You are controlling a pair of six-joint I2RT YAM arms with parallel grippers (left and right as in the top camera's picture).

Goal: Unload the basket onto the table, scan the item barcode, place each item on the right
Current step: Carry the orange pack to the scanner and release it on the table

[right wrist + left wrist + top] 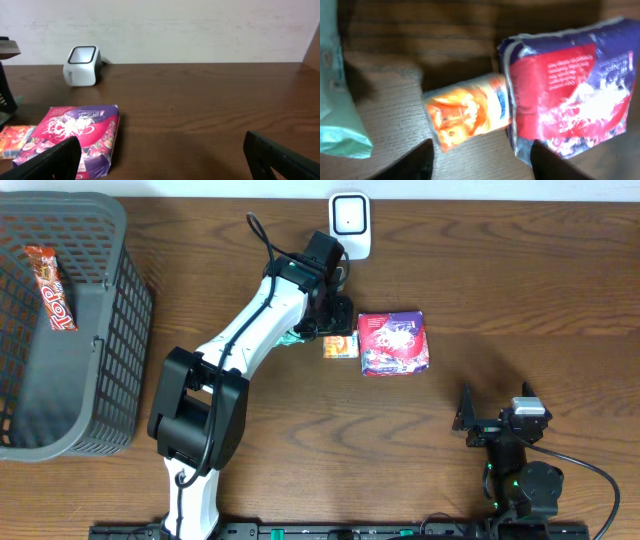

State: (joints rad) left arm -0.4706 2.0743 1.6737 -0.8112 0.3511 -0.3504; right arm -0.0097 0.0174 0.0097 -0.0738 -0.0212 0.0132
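The left claw (482, 162) hangs with its jaws apart, gripping nothing. Just ahead of it, the small orange packet (467, 111) lies flat on the surface (445, 45), touching the red-and-purple pack (570, 90) on its right. It seems just released there, with the claw likely to go next to the bin on the left. The right claw (162, 150), wide open and empty, is parked near right, well apart.
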